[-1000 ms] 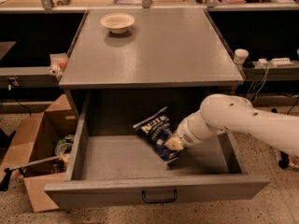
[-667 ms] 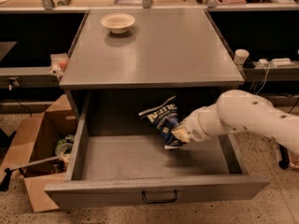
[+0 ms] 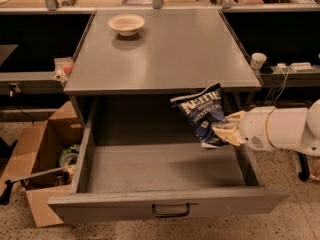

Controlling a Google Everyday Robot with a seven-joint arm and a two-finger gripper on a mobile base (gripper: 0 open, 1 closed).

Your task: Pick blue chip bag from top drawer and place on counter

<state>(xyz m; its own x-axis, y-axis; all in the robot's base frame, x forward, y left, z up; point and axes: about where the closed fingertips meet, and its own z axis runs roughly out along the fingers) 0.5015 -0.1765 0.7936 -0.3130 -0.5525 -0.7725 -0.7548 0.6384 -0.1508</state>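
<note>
The blue chip bag (image 3: 201, 110) is dark navy foil with white lettering. It hangs tilted in the air above the right side of the open top drawer (image 3: 165, 170), its top corner level with the counter's front edge. My gripper (image 3: 223, 132) comes in from the right on a white arm and is shut on the bag's lower right corner. The counter (image 3: 170, 54) is the flat grey cabinet top behind and above the drawer. The drawer's front panel has a small black handle (image 3: 170, 211).
A white bowl (image 3: 126, 24) sits at the counter's back left. An open cardboard box (image 3: 42, 159) with clutter stands on the floor left of the drawer. A tan shelf with items runs along the back. A white cup (image 3: 257, 60) and cables sit on a ledge to the right.
The gripper has lifted the bag up out of the drawer and moved it right, from near the drawer floor to about counter-edge height.
</note>
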